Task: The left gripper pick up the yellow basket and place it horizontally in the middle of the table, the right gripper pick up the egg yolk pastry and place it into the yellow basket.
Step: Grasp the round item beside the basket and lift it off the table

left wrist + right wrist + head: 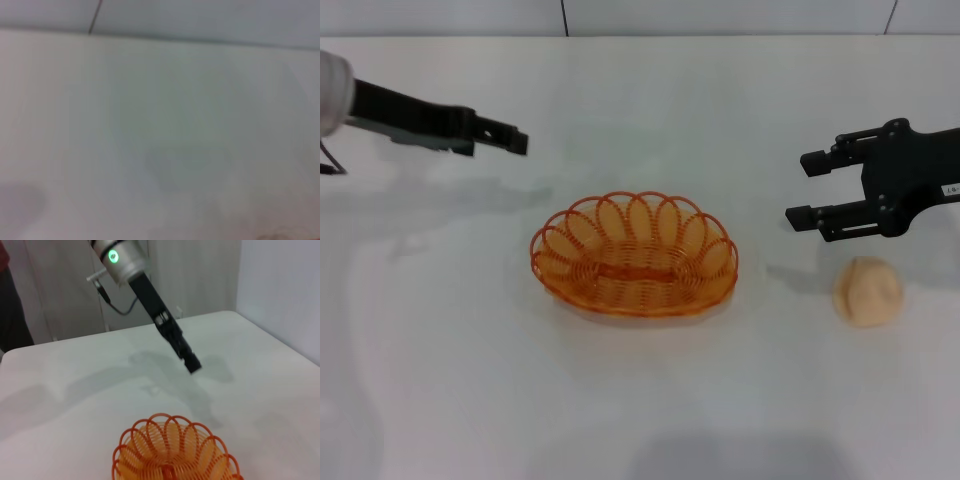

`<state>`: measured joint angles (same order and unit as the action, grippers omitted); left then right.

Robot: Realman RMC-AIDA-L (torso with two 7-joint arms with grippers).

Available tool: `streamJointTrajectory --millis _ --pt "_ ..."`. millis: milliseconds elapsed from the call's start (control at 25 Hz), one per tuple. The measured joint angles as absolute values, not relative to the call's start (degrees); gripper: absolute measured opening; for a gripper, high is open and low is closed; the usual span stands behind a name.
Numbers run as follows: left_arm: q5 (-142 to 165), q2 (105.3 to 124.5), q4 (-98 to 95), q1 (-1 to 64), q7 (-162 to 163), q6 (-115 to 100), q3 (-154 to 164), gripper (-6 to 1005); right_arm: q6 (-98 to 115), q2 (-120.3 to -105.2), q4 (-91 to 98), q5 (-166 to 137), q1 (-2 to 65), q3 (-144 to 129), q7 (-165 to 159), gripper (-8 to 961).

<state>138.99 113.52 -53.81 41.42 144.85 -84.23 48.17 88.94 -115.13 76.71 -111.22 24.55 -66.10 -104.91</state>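
The yellow basket (634, 255) lies flat with its long side across the middle of the white table (470, 380), and it is empty. It also shows in the right wrist view (175, 455). The left gripper (515, 140) hangs above the table to the back left of the basket and apart from it; it also shows in the right wrist view (192, 365). The right gripper (798, 190) is open and empty, a little behind and to the left of the egg yolk pastry (868, 290). The pastry sits on the table to the right of the basket.
The left wrist view shows only bare table (160, 150) and the back wall (200, 20). The table's far edge (640, 38) meets a grey wall. A dark-clothed figure (10, 305) stands beyond the table's left side.
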Motion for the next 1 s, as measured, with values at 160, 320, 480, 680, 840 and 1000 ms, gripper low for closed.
streamJointTrajectory --millis 160,320,480,680,840,1000 --pt "135.6 112.74 -56.88 39.58 140.88 -85.28 47.06 877 89.17 -114.92 77.22 -111.67 24.48 -65.29 -106.84 665" --pt "134.06 112.44 -60.57 37.77 139.5 -86.2 46.69 873 89.95 -114.96 77.7 -112.94 23.99 -64.19 -107.94 666" --pt "132.31 111.65 -62.82 36.56 139.41 -87.88 46.59 876 90.3 -114.78 79.11 -115.59 23.38 -64.05 -110.95 668" --pt "131.38 111.2 -65.73 35.61 139.2 -88.94 46.56 880 91.36 -115.01 81.79 -121.16 22.97 -63.88 -115.39 671" --pt "131.3 111.14 -65.95 35.53 138.13 -88.91 46.48 878 91.92 -115.21 82.17 -124.22 23.26 -64.74 -117.7 674" --pt "131.28 111.26 -65.85 35.46 137.27 -88.47 46.31 873 92.01 -115.27 82.18 -126.83 23.57 -66.17 -119.44 677"
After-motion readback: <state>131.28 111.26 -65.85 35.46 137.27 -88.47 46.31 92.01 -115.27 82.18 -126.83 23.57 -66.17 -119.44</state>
